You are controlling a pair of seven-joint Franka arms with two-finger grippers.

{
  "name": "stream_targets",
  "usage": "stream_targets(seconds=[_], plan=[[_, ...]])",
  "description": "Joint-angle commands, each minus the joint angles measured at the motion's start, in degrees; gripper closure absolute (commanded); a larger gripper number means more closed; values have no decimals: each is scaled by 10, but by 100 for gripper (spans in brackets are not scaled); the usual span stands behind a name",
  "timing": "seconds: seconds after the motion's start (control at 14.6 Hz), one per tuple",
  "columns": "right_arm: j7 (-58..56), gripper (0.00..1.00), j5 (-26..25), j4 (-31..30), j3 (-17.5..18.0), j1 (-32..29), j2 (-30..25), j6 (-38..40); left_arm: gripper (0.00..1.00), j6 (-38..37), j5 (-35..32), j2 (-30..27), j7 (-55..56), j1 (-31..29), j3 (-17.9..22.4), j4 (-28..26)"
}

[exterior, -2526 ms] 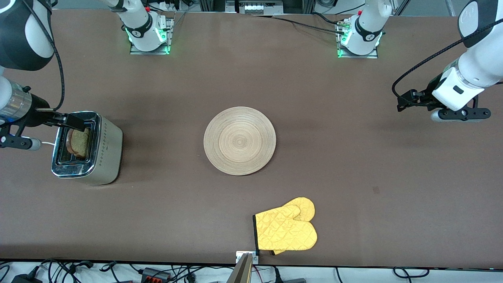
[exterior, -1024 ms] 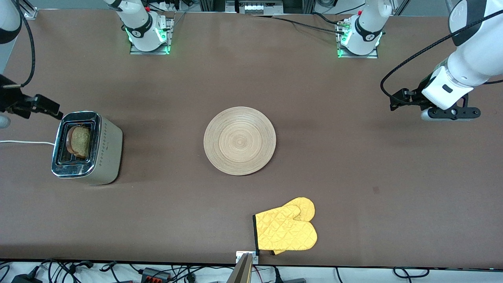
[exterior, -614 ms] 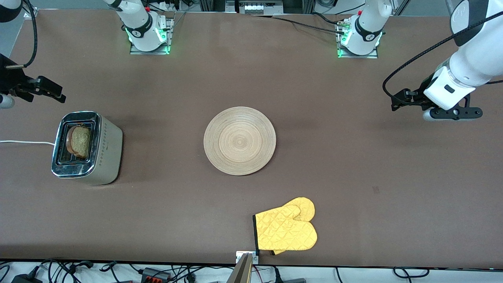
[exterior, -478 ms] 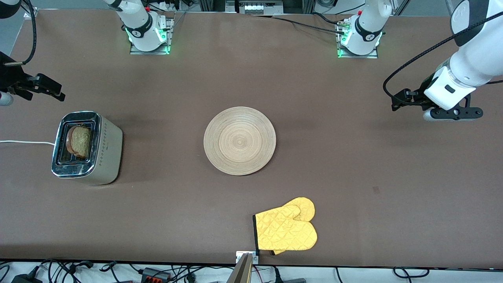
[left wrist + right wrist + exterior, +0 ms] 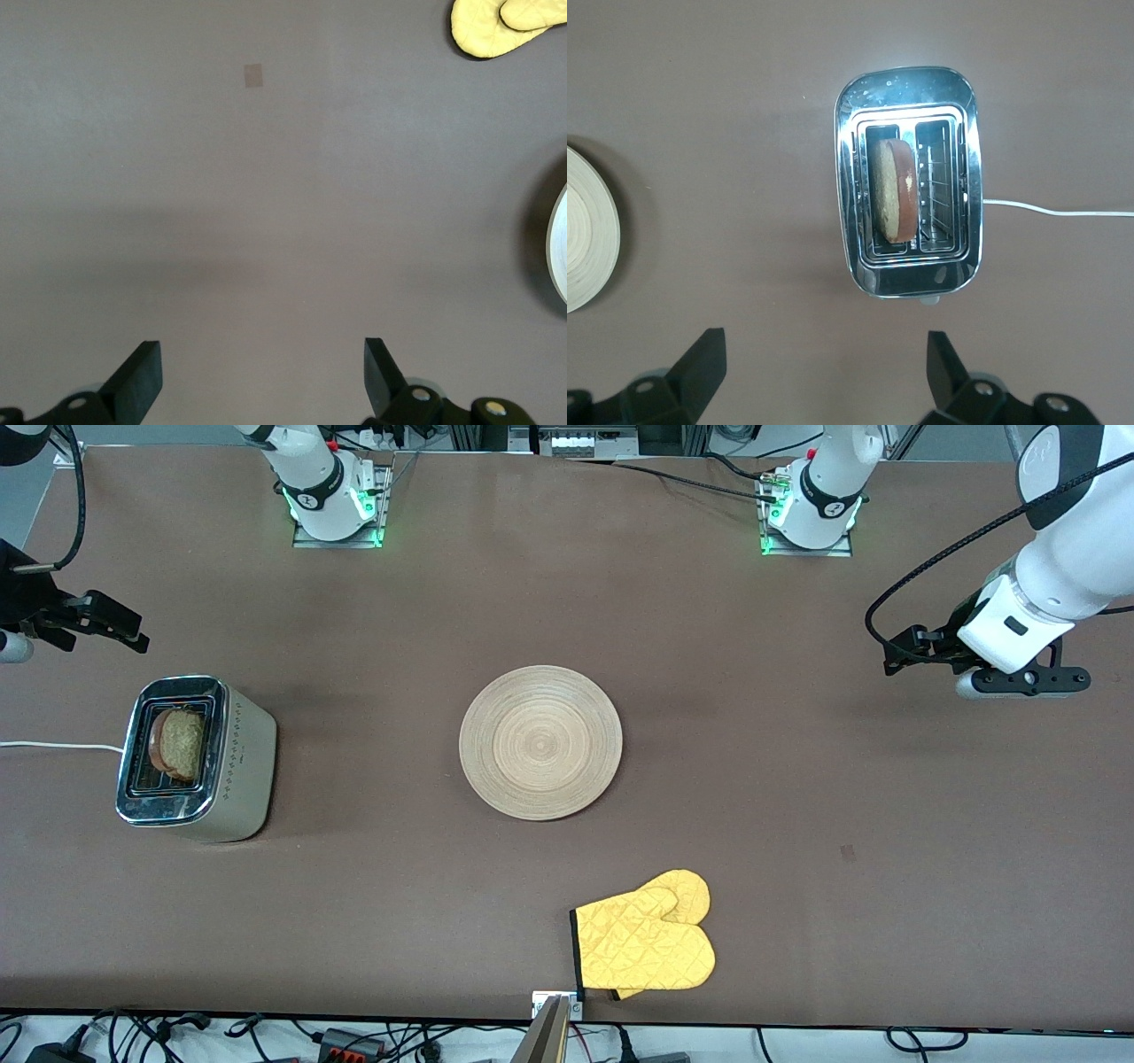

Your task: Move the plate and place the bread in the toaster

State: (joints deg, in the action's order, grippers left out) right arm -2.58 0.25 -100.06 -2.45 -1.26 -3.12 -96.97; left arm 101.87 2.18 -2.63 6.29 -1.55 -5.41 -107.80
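Note:
The light-wood plate [image 5: 540, 741] lies bare at the table's middle; its rim shows in the right wrist view [image 5: 589, 230] and the left wrist view [image 5: 560, 248]. The chrome toaster [image 5: 248, 757] stands at the right arm's end. The bread [image 5: 182, 744] stands in one of its slots, top edge sticking out, as the right wrist view shows [image 5: 893, 190]. My right gripper [image 5: 124, 631] is open and empty, up over the table beside the toaster [image 5: 908, 106]. My left gripper [image 5: 897, 657] is open and empty over bare table at the left arm's end.
A yellow oven mitt [image 5: 647, 943] lies near the table's front edge, nearer the camera than the plate; it shows in the left wrist view [image 5: 500, 27]. The toaster's white cord [image 5: 53, 746] runs off the table's end.
My right gripper has let go of the bread, risen off the toaster and drawn back beside it. The bread stays in the slot. My left arm has only drifted slightly.

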Motion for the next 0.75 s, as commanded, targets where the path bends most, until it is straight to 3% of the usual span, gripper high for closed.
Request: stream_targets(seconds=[0.0, 0.68], plan=[[5, 0, -7, -9, 9, -9, -18, 2, 0, -11, -9, -6, 3, -3, -1, 4], [4, 0, -4, -14, 9, -9, -20, 19, 0, -10, -9, -7, 8, -2, -7, 4]])
